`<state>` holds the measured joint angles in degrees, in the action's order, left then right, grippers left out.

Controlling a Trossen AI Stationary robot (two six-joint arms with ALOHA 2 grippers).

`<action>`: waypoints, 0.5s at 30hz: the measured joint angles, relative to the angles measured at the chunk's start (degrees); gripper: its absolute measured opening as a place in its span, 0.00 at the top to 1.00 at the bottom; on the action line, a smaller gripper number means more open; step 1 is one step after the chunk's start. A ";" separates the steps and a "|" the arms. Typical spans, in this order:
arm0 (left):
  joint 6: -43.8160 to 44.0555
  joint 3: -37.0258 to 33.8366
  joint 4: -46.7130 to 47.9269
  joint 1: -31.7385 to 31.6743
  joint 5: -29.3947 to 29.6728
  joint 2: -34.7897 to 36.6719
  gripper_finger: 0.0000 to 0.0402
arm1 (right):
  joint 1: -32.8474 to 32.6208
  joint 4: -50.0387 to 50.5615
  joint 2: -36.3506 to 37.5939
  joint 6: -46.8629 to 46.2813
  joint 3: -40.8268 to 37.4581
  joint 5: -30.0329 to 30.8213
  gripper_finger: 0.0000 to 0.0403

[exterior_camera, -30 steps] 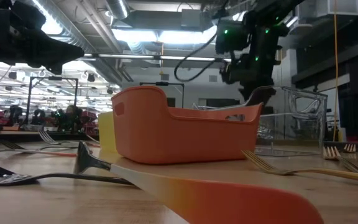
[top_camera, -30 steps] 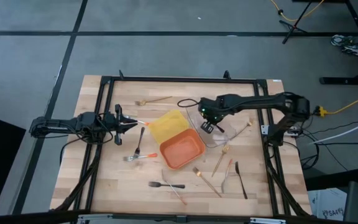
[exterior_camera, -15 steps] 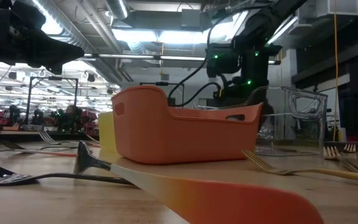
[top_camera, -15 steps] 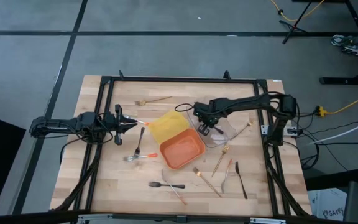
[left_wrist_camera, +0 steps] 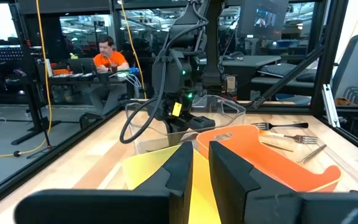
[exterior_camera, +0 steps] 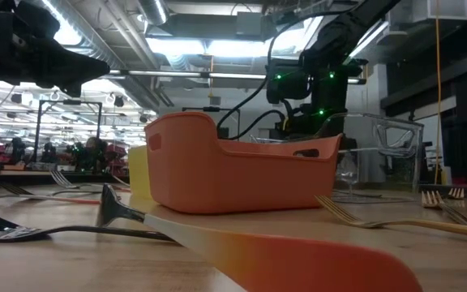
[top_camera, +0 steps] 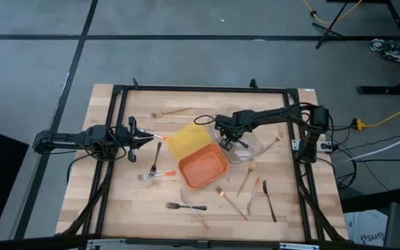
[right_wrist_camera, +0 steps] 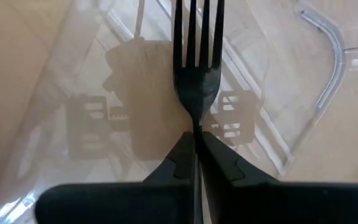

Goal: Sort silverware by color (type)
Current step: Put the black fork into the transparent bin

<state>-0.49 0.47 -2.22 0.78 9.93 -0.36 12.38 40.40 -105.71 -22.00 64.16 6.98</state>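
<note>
While the left claw (top_camera: 146,137) waits part-open, the right claw (right_wrist_camera: 197,147), stretched over the clear tray (top_camera: 250,147), pinches a black fork (right_wrist_camera: 197,70).

3 trays (top_camera: 222,165): yel (top_camera: 183,140), org (top_camera: 203,168), clr (top_camera: 251,147). Arms x2. Utensils (top_camera: 185,206) approx 12.

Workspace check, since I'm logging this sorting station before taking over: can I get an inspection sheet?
Surface: wooden table inside a black frame.
Job's things: black fork held over the clear tray; other forks loose on the wood, such as a gold fork.
Clutter: yellow tray and orange tray at centre.
Grippers: right gripper shut on the black fork; left gripper waits beside the yellow tray.
Cables: yellow cable on the floor.
Surroundings: a seated person beyond the table.
</note>
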 joint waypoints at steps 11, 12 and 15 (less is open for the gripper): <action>0.02 0.00 0.00 -0.01 0.02 0.00 0.89 | 0.00 0.01 -0.04 -0.13 -0.04 0.36 0.83; 0.02 0.00 0.02 0.00 0.02 0.00 0.89 | 0.00 0.01 -0.04 -0.14 -0.04 0.37 0.82; 0.02 -0.01 0.00 0.00 0.03 0.00 0.89 | 0.01 0.02 -0.04 -0.15 -0.07 0.37 0.82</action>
<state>-0.47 0.46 -2.22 0.78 9.97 -0.36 12.39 40.42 -105.75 -22.15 64.10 7.35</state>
